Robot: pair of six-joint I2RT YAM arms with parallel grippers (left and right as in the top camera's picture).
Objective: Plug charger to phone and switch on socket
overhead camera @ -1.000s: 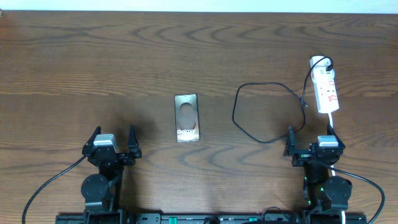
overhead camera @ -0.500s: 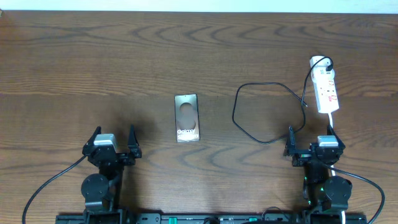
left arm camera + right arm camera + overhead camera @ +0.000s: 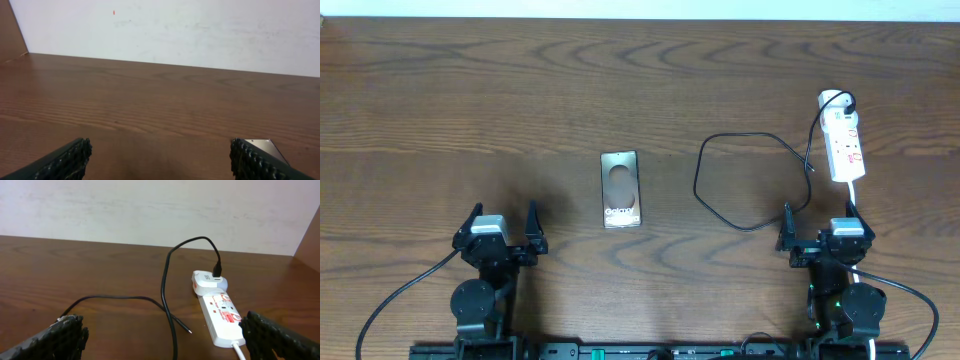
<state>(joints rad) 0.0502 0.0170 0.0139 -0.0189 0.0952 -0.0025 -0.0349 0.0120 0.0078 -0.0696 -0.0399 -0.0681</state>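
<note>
Starting at 7 o'clock with the left gripper: spread wide, holding nothing, parked low by the near edge of the table. Looks like a waiting spot, with room to reach out.

Next, near the middle, the phone: flat on the wood, face up, short ends at 12 and 6 o'clock. Just peeks in at 4 o'clock in the left wrist view. Probably laid there alone for easy reach from both sides.

Then, at 3 o'clock from the phone, the charger: a big loose loop on the wood, well apart from the phone. Small tip free on the table, near the socket, plugged into nothing. Other end in the white plug at the socket's far end, at 2 o'clock. No telling whether switched on or off.

Last, at 5 o'clock, the right gripper: also spread wide and empty, close to the loop. Likely the one to pick up the tip.
</note>
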